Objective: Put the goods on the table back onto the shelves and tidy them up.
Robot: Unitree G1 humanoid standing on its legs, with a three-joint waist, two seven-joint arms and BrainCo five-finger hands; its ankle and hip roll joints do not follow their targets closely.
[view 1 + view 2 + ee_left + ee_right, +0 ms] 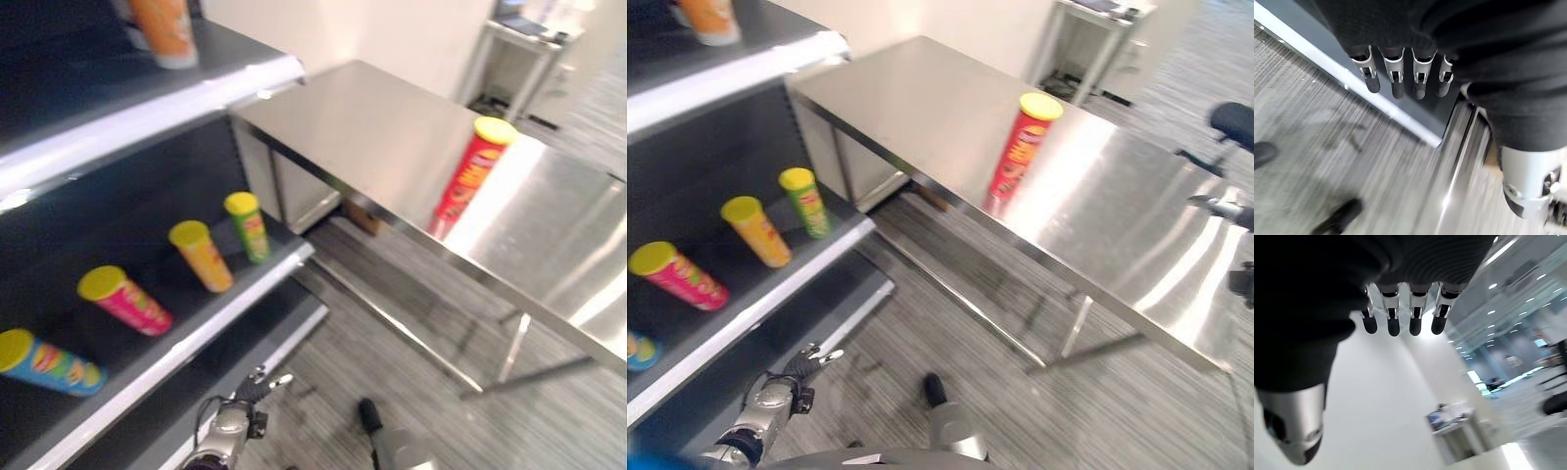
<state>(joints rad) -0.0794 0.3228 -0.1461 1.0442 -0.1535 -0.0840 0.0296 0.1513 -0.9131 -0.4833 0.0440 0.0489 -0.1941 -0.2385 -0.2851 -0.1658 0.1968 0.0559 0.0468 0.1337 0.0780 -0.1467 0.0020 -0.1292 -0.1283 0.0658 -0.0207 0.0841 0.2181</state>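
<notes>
A tall red cardboard tube with a yellow plastic lid (pixel 470 176) stands upright near the front edge of the brushed stainless-steel table (pixel 372 127), its colour mirrored in the glossy top. Beside the table, the dark metal shelf unit with pale rounded edge strips (pixel 225 304) carries a row of similar yellow-lidded cylinders on its middle board: a green tube (pixel 249 225), an orange tube (pixel 203 256), a pink tube (pixel 125 301) and a blue tube (pixel 49 363), set apart from one another. Another orange tube (pixel 165 31) stands on the board above. My left hand (pixel 808 367) hangs low over the grey streaked carpet (pixel 411 323) in front of the bottom shelf, its silver, dark-tipped fingers (pixel 1393 83) straight and relaxed, holding nothing. My right hand (pixel 1298 357) has its fingers (pixel 1415 316) likewise extended in a loose row with the thumb apart, and nothing is in its grasp.
</notes>
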